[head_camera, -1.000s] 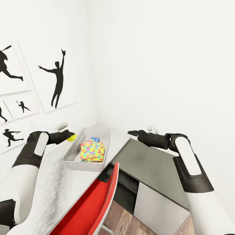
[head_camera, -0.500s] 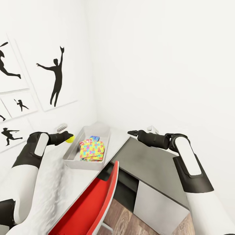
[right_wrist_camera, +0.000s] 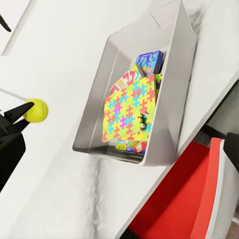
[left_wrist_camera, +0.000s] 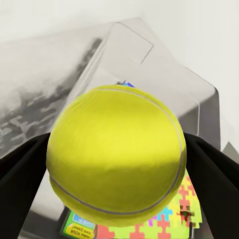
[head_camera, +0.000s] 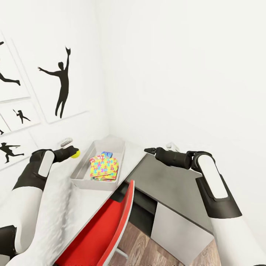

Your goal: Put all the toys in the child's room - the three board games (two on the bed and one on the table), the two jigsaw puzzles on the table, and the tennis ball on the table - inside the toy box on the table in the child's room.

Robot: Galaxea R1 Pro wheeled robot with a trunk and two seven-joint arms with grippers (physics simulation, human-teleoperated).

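Note:
My left gripper is shut on the yellow tennis ball, held just above the table beside the left wall of the grey toy box. In the left wrist view the tennis ball sits between the dark fingers, with the toy box beyond it. A jigsaw puzzle lies on top inside the box, over board games. The right wrist view looks down on the toy box, the puzzle and a board game. My right gripper hangs open over the dark lower section, right of the box.
A red chair stands pushed against the table's front edge below the box. The dark grey lower section runs off to the right. White walls meet in the corner behind the box, and silhouette pictures hang on the left one.
The head view has shifted a little, so the box and wall pictures sit further left and up. The left gripper keeps the ball beside the box. The right arm has not moved.

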